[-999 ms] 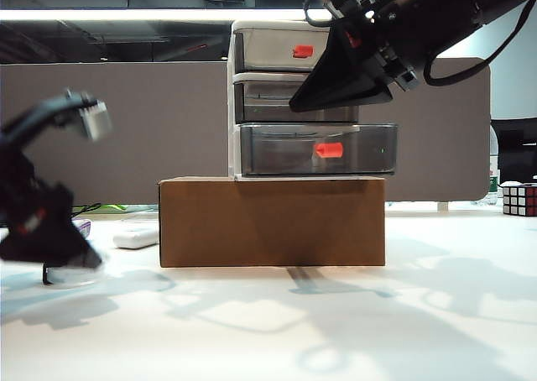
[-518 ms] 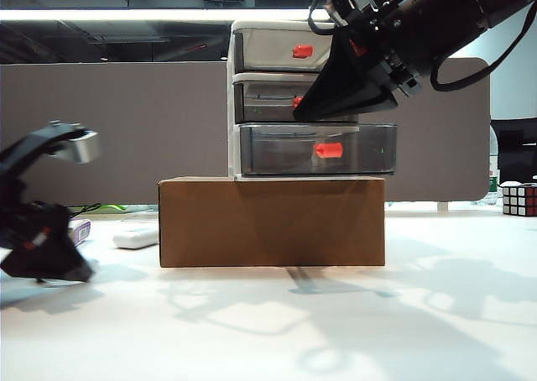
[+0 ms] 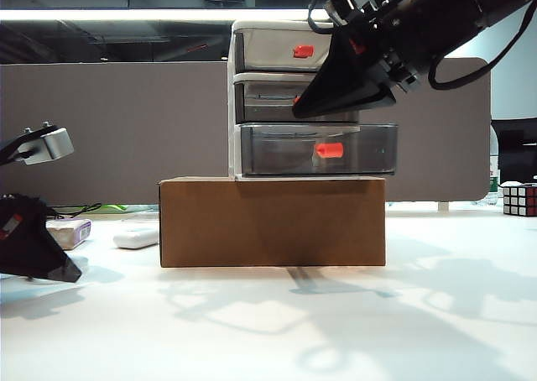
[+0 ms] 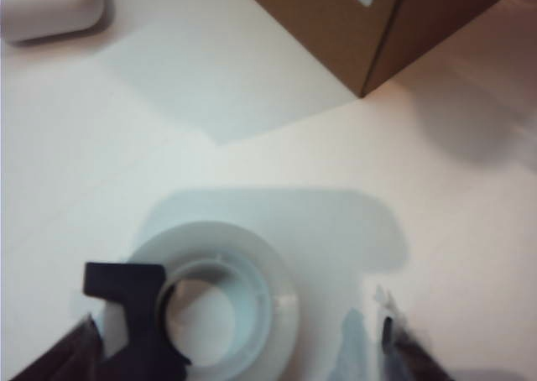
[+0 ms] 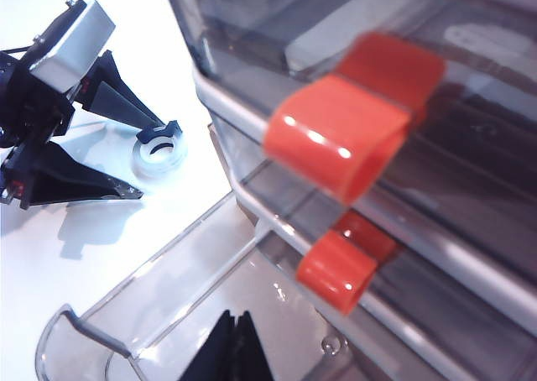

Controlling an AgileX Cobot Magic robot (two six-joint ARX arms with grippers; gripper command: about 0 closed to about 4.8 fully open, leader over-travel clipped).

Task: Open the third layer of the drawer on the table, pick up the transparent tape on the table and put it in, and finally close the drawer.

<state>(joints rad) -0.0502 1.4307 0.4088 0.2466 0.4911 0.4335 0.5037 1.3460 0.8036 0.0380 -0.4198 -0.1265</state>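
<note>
1. Left hand [image 4: 243,347]: low over the bench [image 3: 352,331] at the far left, fingers spread about as wide as they go, holding nothing. I read this as a straddle for the coming grasp, one finger [image 4: 411,347] on each side of the roll.
2. Transparent tape [image 4: 214,301]: lying flat on the bench between my left fingers, black cutter clip [image 4: 126,293] on one side; I cannot tell whether either finger touches it. From the front my left hand hides it.
3. Right hand [image 5: 235,347]: raised at the upper right, hanging above the tray of the pulled-out third layer [image 5: 159,322]. The fingertips look pressed together and empty. I judge it is parked there to keep clear of the tray while the left works.
4. Drawer [image 3: 315,96]: white frame, three smoky-grey tiers with red-orange tabs [image 5: 344,138], set on a brown cardboard box [image 3: 273,221] at mid-bench, which lifts it to arm height. The lowest tier stands out nearer than the two above, ready to receive the tape.
5. Other bench items: white oblong remote-like piece [image 3: 136,237] and a grey-white block with purple label [image 3: 69,230], left of the box; a puzzle cube [image 3: 518,200] at the far right.
6. Surface and room: plain white bench, soft overlapping shadows; grey partition behind, strip light overhead.
</note>
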